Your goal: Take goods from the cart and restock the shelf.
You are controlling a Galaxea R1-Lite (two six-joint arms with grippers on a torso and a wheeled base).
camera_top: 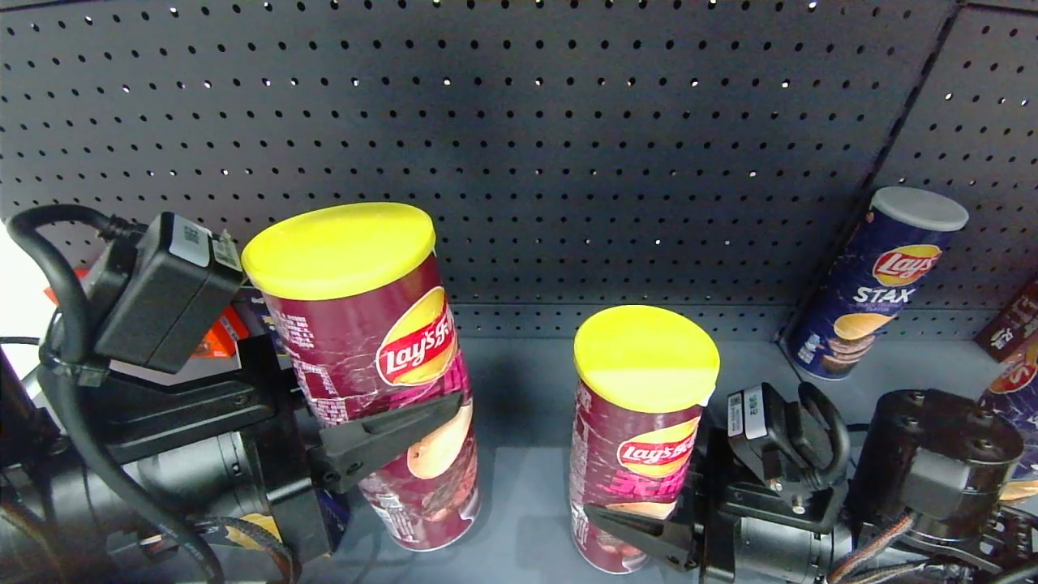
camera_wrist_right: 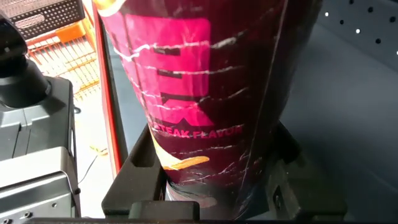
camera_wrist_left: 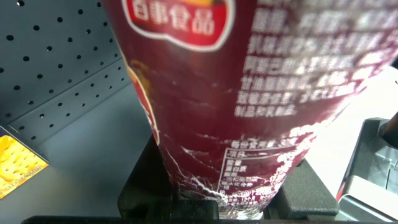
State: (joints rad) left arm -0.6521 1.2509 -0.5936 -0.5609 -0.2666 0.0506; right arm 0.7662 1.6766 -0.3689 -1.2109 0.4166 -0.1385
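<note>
Clamped in left pincer (camera_top: 405,422), arm low and level: maroon can (camera_top: 365,341), upright over grey shelf (camera_top: 527,487). Clamped in right pincer (camera_top: 624,499): second maroon can (camera_top: 641,422), upright, apart. Behind, black pegboard (camera_top: 568,162); far right, blue can (camera_top: 876,292) leaning.

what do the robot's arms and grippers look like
Both arms are black and blocky. The left gripper and right gripper have flat, tapering black fingers. Each wrist carries a black camera box with white code stickers. A thick black cable loops off the left one; the right arm has a round motor housing.
</note>
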